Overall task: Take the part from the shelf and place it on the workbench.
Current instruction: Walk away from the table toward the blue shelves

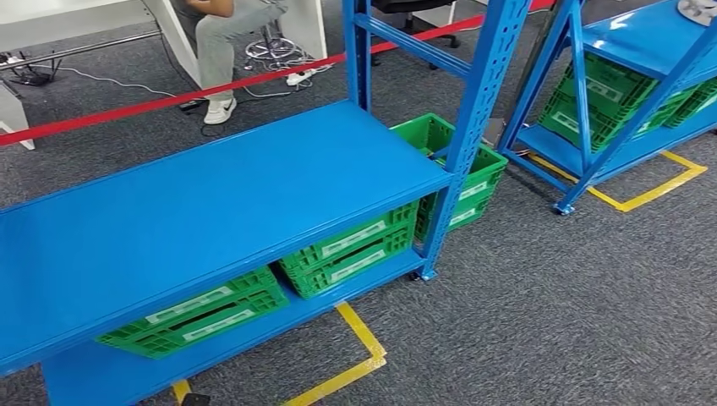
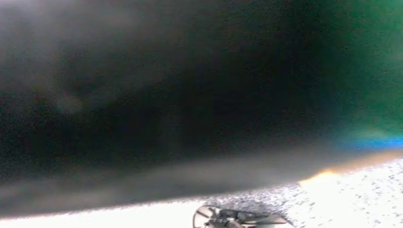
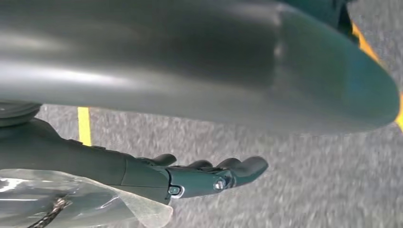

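Right hand (image 3: 190, 178) hangs close before its wrist camera, over grey carpet (image 3: 294, 180) and a strip of yellow floor tape (image 3: 84, 126), its dark fingers (image 3: 242, 167) stretched out nearly straight, slightly apart, with nothing in them. From the head, a blue shelf rack (image 1: 211, 199) stands near, its top board bare, with green crates (image 1: 351, 245) on the lower level. On a second blue rack (image 1: 643, 38), well apart to the right, a grey round part (image 1: 700, 10) lies at the picture's edge. Left wrist view is dark and blurred; how the left hand's fingers lie I cannot tell.
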Available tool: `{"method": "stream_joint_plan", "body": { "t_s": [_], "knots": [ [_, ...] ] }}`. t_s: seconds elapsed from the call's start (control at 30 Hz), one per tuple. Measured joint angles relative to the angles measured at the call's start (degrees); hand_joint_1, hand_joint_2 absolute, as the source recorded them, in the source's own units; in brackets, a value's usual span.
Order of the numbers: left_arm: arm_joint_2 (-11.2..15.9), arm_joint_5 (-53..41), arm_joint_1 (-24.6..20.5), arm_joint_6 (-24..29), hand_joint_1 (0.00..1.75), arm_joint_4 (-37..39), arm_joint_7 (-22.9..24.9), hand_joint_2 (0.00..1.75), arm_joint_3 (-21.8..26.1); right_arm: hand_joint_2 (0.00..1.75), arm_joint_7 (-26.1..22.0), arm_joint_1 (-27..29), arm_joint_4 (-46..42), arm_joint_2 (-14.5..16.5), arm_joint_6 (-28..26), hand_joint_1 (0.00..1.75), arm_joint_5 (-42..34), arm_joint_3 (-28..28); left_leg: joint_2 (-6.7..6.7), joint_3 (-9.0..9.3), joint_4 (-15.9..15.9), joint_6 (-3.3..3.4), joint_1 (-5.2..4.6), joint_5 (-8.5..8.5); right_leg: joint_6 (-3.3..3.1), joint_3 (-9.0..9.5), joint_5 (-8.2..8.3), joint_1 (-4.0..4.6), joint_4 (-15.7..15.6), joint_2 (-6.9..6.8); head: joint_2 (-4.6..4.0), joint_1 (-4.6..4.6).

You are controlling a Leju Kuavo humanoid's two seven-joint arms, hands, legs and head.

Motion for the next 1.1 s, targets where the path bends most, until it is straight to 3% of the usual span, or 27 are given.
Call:
{"method": "stream_joint_plan", "body": {
  "t_s": [0.07,0.13,0.2,0.23,0.27,0.3,0.37,0.43,0.5,0.53,0.6,0.67,0.7,0.73,0.77,0.8,0.87,0.9,0.97,1.0,1.03,1.1],
  "knots": [
    [0.04,-0.01,0.08,0.01,0.0,0.0,0.0,0.0,0.04,0.0,-0.02,-0.04,-0.02,-0.07,-0.02,0.0,0.03,-0.01,1.93,-0.84,1.76,-0.54,0.0,-1.18,-0.85,0.16,0.26,0.01,-0.29,-1.23,-0.01,-0.28],
    [0.04,-0.04,-0.14,0.01,0.0,0.0,0.0,0.0,0.05,0.0,-0.02,0.06,-0.02,-0.1,-0.03,0.0,0.1,-0.01,4.86,-3.66,7.88,-0.87,-0.09,-4.56,-1.48,0.29,0.19,0.17,-0.44,-2.86,0.0,-0.62],
    [-0.02,-0.14,-0.24,0.01,0.0,0.0,0.0,0.0,0.05,0.0,-0.01,0.22,-0.01,-0.1,-0.02,0.0,0.15,-0.01,5.72,-7.1,15.2,-1.02,-0.01,-7.59,-1.79,0.3,0.0,0.45,-0.44,-4.61,0.0,-0.66],
    [-0.05,-0.2,-0.16,0.01,0.0,0.0,0.0,0.0,0.06,0.0,-0.01,0.22,-0.02,-0.1,-0.02,0.0,0.19,-0.01,5.8,-7.83,16.85,-0.98,0.02,-7.74,-1.85,0.34,-0.09,0.57,-0.44,-5.38,0.0,-0.66],
    [-0.07,-0.24,-0.06,0.02,0.0,0.0,0.0,0.0,0.07,0.0,-0.01,0.18,-0.02,-0.1,-0.02,0.0,0.22,-0.01,5.87,-7.44,16.26,-0.86,0.01,-6.73,-1.87,0.44,-0.18,0.69,-0.43,-6.09,0.0,-0.66],
    [-0.07,-0.26,0.02,0.03,0.0,0.0,0.0,0.0,0.09,0.0,-0.01,0.12,-0.02,-0.1,-0.02,0.0,0.27,-0.01,6.18,-5.98,13.5,-0.62,-0.06,-4.83,-1.87,0.61,-0.3,0.79,-0.43,-6.75,0.0,-0.66],
    [-0.05,-0.31,-0.06,0.06,0.0,0.0,0.0,0.0,0.14,0.0,-0.02,0.04,-0.01,-0.1,-0.02,0.0,0.37,-0.01,8.61,-1.81,5.45,0.1,-0.62,-1.31,-1.66,1.01,-0.65,1.05,-0.39,-7.94,0.0,-0.67],
    [-0.04,-0.34,-0.35,0.08,0.0,0.0,0.0,0.0,0.2,0.0,-0.03,0.02,-0.01,-0.1,-0.02,0.0,0.46,-0.01,10.74,0.33,0.87,0.8,-1.28,-0.58,-1.22,1.17,-0.97,1.32,-0.37,-9.13,0.01,-0.68],
    [-0.04,-0.35,-0.34,0.09,0.0,0.0,0.0,0.0,0.36,0.0,-0.04,-0.08,-0.01,-0.1,-0.02,0.0,0.52,-0.01,10.07,0.39,0.09,1.3,-1.48,-0.81,-0.65,1.42,-1.16,1.38,-0.55,-10.37,0.0,-0.67],
    [-0.03,-0.35,-0.15,0.1,0.0,0.0,0.0,0.0,0.47,0.0,-0.05,-0.17,-0.01,-0.1,-0.02,0.0,0.55,-0.01,9.44,0.52,-0.27,1.54,-1.36,-0.63,-0.35,1.53,-1.41,1.3,-0.48,-10.06,-0.01,-0.62],
    [-0.01,-0.36,-0.01,0.16,0.0,0.0,0.0,0.0,0.68,0.0,-0.09,-0.32,-0.01,-0.1,-0.02,0.0,0.57,-0.01,8.22,0.87,-0.89,2.09,-0.98,-0.25,0.2,0.4,-3.33,1.08,2.3,-7.24,-0.01,-0.5],
    [-0.02,-0.38,-0.18,0.18,0.0,0.0,0.0,0.0,0.78,0.0,-0.09,-0.16,-0.01,-0.1,-0.01,0.0,0.6,-0.02,6.85,0.88,-1.0,2.42,-0.8,-0.08,0.5,-3.37,-6.73,0.84,9.77,-4.19,-0.01,-0.31],
    [-0.07,-0.4,-0.26,0.17,0.0,0.0,0.0,0.0,0.81,0.0,-0.05,-0.02,-0.01,-0.1,-0.01,0.0,0.62,-0.02,6.04,0.87,-0.99,2.48,-0.77,-0.06,0.63,-5.4,-7.88,0.76,13.49,-3.66,-0.01,-0.23],
    [-0.13,-0.41,-0.25,0.16,0.0,0.0,0.0,0.0,0.84,0.0,-0.03,0.08,-0.01,-0.1,-0.01,0.0,0.63,-0.03,5.27,0.91,-0.98,2.48,-0.75,-0.08,0.74,-6.75,-8.03,0.7,15.57,-3.48,-0.01,-0.21],
    [-0.18,-0.42,-0.2,0.16,0.0,0.0,0.0,0.0,0.89,0.0,-0.01,0.12,-0.01,-0.1,-0.01,0.0,0.63,-0.03,4.47,0.99,-0.96,2.44,-0.69,-0.1,0.84,-7.07,-7.0,0.62,15.4,-3.4,-0.01,-0.2],
    [-0.2,-0.42,-0.16,0.16,0.0,0.0,0.0,0.0,0.93,0.0,0.01,0.11,-0.01,-0.11,-0.01,0.0,0.64,-0.03,3.68,1.12,-0.92,2.32,-0.6,-0.15,0.93,-6.26,-4.98,0.49,12.91,-3.21,0.0,-0.21],
    [-0.21,-0.42,-0.2,0.16,0.0,0.0,0.0,0.0,1.02,0.0,0.01,0.05,0.01,-0.12,-0.02,0.0,0.64,-0.03,2.14,1.2,-0.6,1.81,-0.49,-0.4,1.16,-3.0,-0.89,0.02,5.05,-1.22,-0.01,-0.17],
    [-0.2,-0.42,-0.26,0.17,0.0,0.0,0.0,0.0,1.04,0.0,0.02,0.04,0.02,-0.12,-0.02,0.0,0.64,-0.02,1.46,1.08,-0.37,1.46,-0.49,-0.51,1.09,-1.71,0.13,-0.17,2.12,-0.14,0.0,-0.2],
    [-0.19,-0.43,-0.25,0.18,0.0,0.0,0.0,0.0,1.07,0.0,0.03,0.06,0.04,-0.14,-0.02,0.0,0.64,-0.02,0.3,0.64,-0.1,0.7,-0.43,-0.51,0.54,-0.6,0.16,-0.15,0.2,0.83,0.0,-0.2],
    [-0.19,-0.43,-0.13,0.18,0.0,0.0,0.0,0.0,1.08,0.0,0.03,0.05,0.04,-0.16,-0.03,0.0,0.64,-0.03,-0.22,0.46,-0.14,0.37,-0.28,-0.38,0.06,-0.48,0.26,-0.03,0.2,0.27,0.0,-0.21],
    [-0.17,-0.43,0.0,0.18,0.0,0.0,0.0,0.0,1.09,0.0,0.02,0.02,0.03,-0.2,-0.05,0.0,0.64,-0.03,-0.05,0.31,0.02,0.05,-0.18,-0.46,-0.33,-0.32,0.39,0.04,0.11,-0.31,-0.01,-0.2],
    [-0.14,-0.41,0.02,0.19,0.0,0.0,0.0,0.0,1.13,0.0,0.0,-0.03,0.03,-0.26,-0.1,0.0,0.66,-0.03,2.3,-0.95,2.7,-0.51,-0.18,-2.2,-1.05,-0.22,0.56,0.05,-0.1,-1.66,-0.01,-0.53]
  ]
}}
